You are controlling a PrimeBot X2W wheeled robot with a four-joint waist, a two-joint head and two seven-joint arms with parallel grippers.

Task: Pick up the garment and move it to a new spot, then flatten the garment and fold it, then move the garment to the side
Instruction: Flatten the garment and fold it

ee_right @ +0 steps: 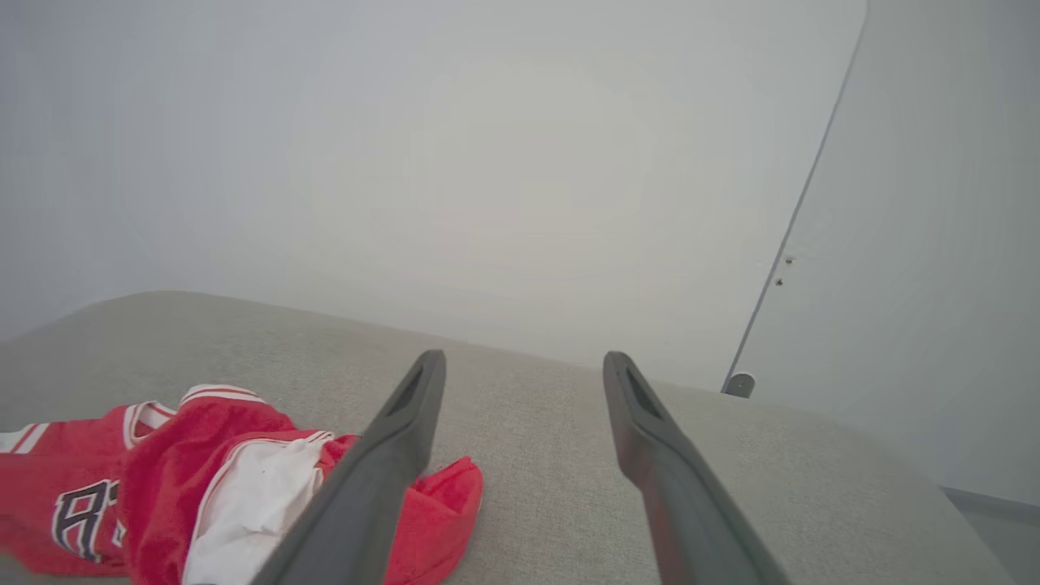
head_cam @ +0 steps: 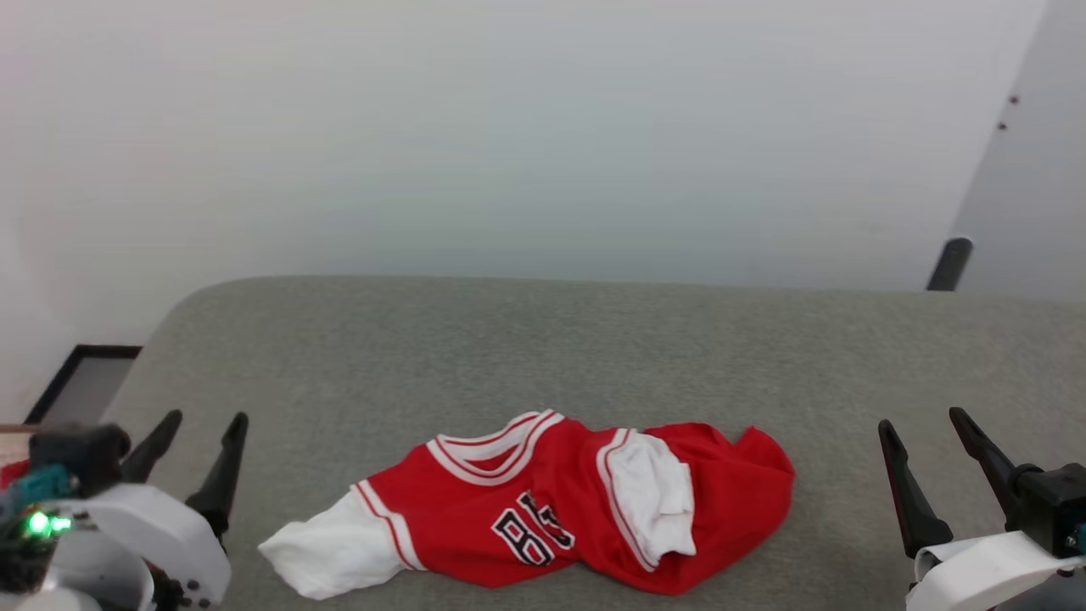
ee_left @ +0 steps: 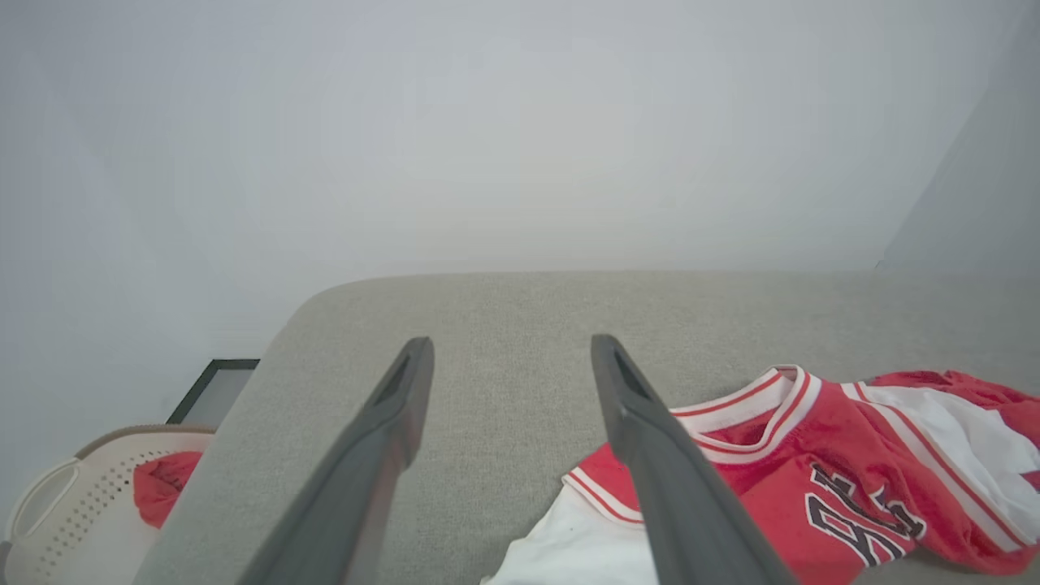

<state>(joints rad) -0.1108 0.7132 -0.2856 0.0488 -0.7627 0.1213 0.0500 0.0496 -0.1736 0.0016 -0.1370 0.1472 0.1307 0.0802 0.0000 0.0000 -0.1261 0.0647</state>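
The garment (head_cam: 543,509), a red jersey with white short sleeves, striped collar and black lettering, lies crumpled near the front middle of the grey surface (head_cam: 594,339). One white sleeve stretches toward the left, the other is folded over the red body. My left gripper (head_cam: 208,420) stands open at the lower left, apart from the garment (ee_left: 812,479), nothing between its fingers. My right gripper (head_cam: 920,416) stands open at the lower right, also apart from the garment (ee_right: 162,479). In each wrist view the jaws are spread wide over bare grey fabric.
A pale perforated basket (ee_left: 73,504) holding a small red cloth (ee_left: 162,487) sits on the floor off the surface's left edge. A dark skirting strip runs along the foot of the wall there. A white wall stands behind; a dark post (head_cam: 948,263) rises at the back right.
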